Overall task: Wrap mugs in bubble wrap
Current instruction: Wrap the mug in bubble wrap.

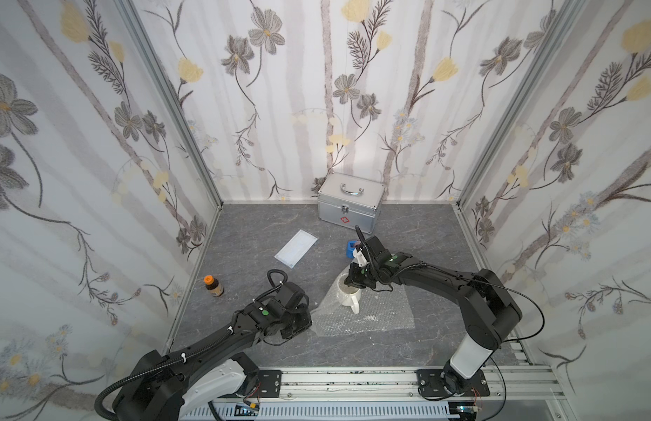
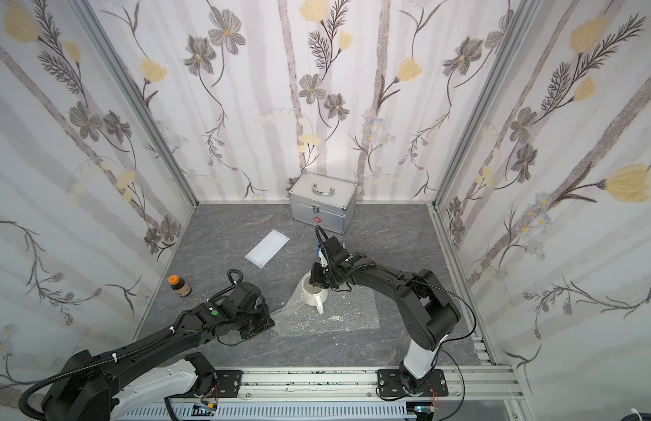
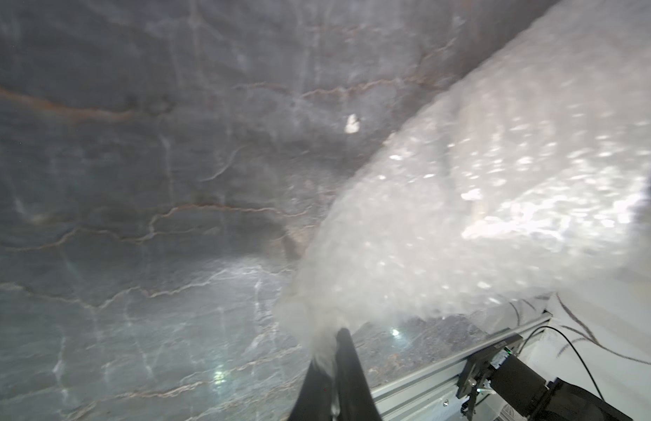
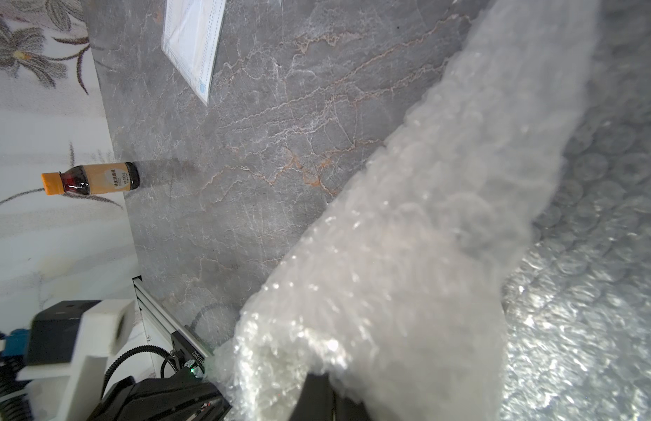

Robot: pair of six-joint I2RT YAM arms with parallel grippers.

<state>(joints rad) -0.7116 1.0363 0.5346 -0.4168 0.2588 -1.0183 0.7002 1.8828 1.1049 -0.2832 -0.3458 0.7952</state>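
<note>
The cream-white mug stands upright on the bubble wrap, its handle toward the front; both top views show it. The sheet's left part is lifted against the mug's side. My left gripper is shut on the sheet's left corner, low beside the mug. My right gripper hangs over the mug's far rim, shut on a raised fold of wrap. In both wrist views the wrap hides the mug.
A silver case stands at the back wall. A flat white packet lies to the left of it, and a brown orange-capped bottle stands by the left wall. A blue object sits behind the right gripper. A metal rail runs along the front.
</note>
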